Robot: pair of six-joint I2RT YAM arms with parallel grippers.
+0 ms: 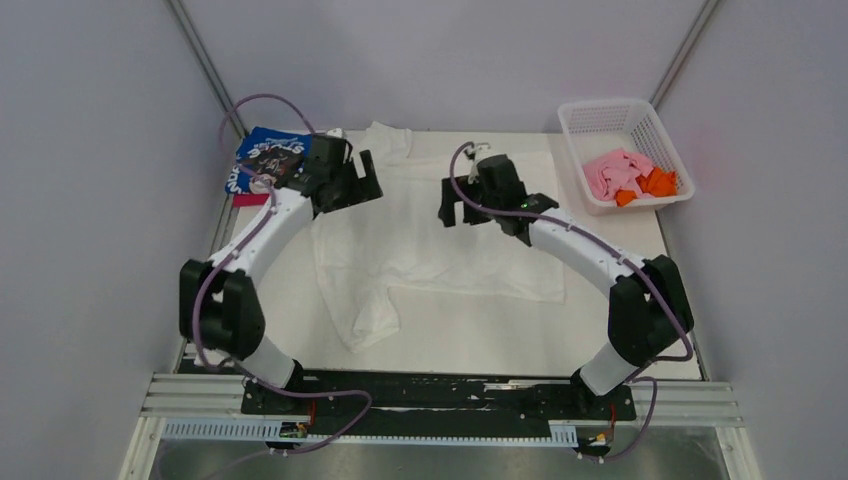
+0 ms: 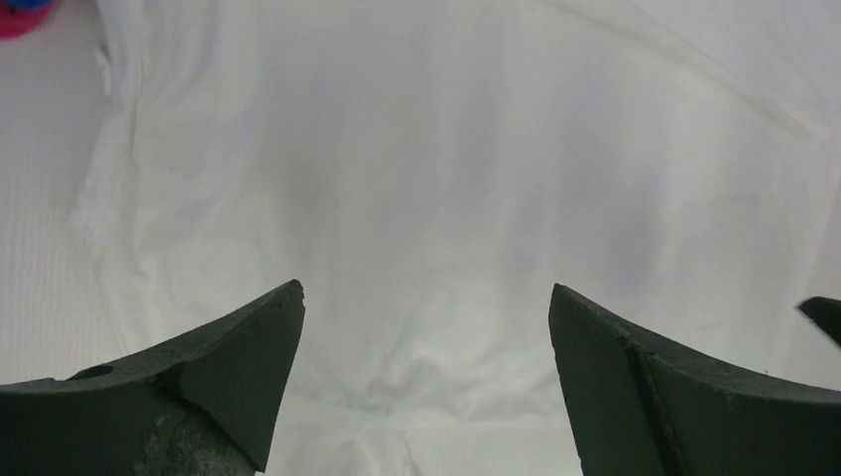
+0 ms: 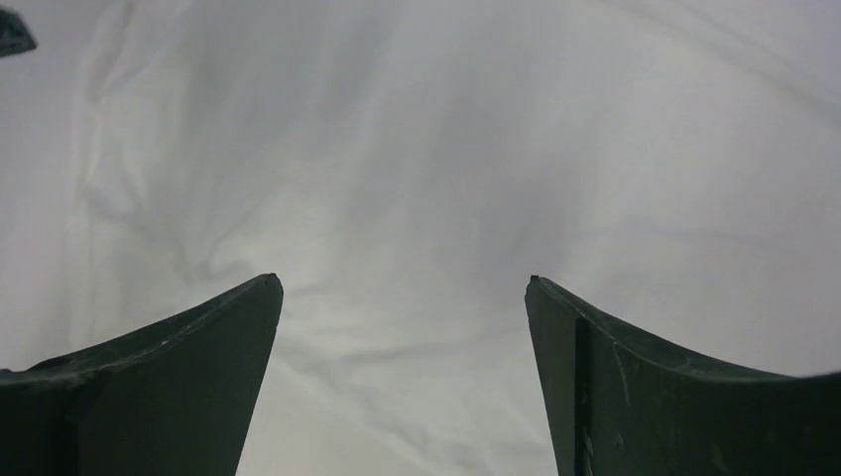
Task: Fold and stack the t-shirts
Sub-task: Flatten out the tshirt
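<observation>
A large white t-shirt (image 1: 430, 240) lies spread over the middle of the table, plain side up, one sleeve at the near left. It fills the left wrist view (image 2: 426, 159) and the right wrist view (image 3: 426, 149). My left gripper (image 1: 362, 182) is open above the shirt's far left part (image 2: 426, 293). My right gripper (image 1: 460, 208) is open above its far middle (image 3: 402, 283). A folded blue t-shirt with white lettering (image 1: 268, 158) lies on a magenta one (image 1: 246, 199) at the far left. Pink (image 1: 612, 172) and orange (image 1: 655, 184) t-shirts lie in the basket.
A white plastic lattice basket (image 1: 600, 118) stands at the far right of the table. Grey walls close in the table on the left, far and right sides. The arm bases sit on a rail at the near edge.
</observation>
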